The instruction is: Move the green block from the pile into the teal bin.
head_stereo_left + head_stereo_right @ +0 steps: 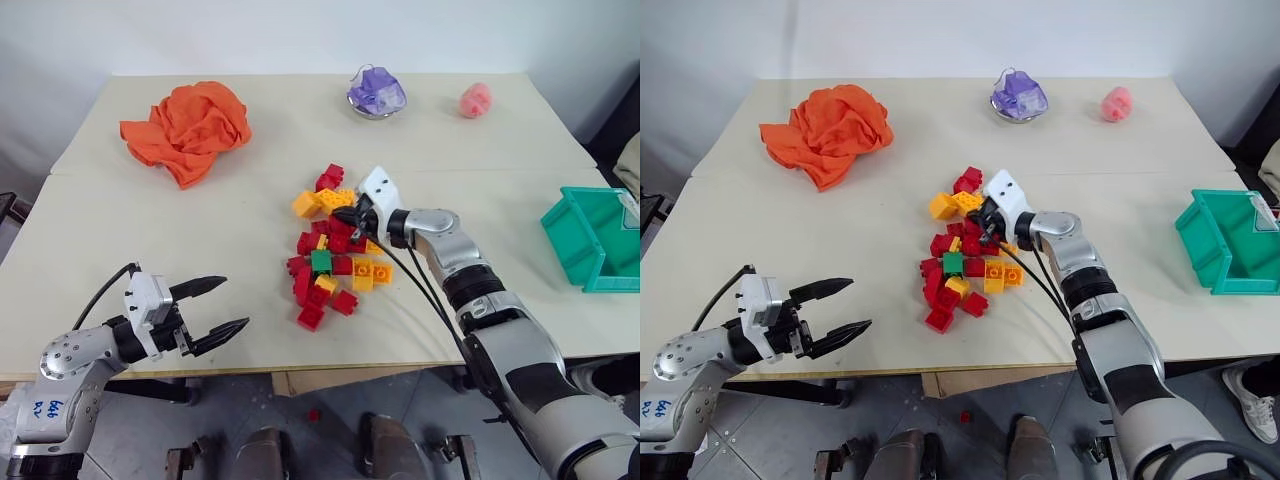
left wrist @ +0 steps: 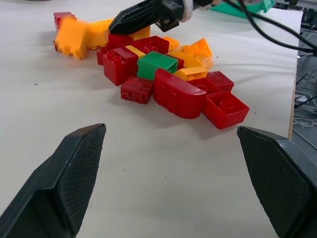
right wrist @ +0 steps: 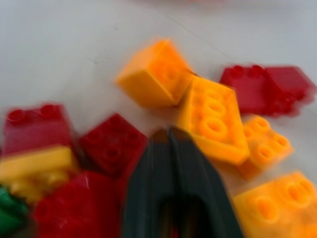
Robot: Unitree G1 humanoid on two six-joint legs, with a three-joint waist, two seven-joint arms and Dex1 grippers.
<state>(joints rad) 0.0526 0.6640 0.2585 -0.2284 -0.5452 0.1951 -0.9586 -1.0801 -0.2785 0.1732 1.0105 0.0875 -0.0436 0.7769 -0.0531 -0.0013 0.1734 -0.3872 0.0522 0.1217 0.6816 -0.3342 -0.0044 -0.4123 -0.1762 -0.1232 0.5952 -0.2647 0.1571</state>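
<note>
The green block (image 1: 321,261) lies near the middle of the pile (image 1: 335,262), a loose cluster of red, yellow and orange bricks at the table's centre. My right gripper (image 1: 345,215) is shut with nothing in it. Its tip sits over the pile's far side among red and orange bricks, a short way beyond the green block (image 2: 157,64). My left gripper (image 1: 232,305) stands open and empty near the table's front left, pointing toward the pile. The teal bin (image 1: 565,240) stands at the table's right edge, well away from both grippers.
A crumpled orange cloth (image 1: 190,125) lies at the back left of the table (image 1: 200,230). A purple bundle in a small bowl (image 1: 376,93) and a pink object (image 1: 475,100) sit at the back. One red brick (image 1: 313,414) lies on the floor below the front edge.
</note>
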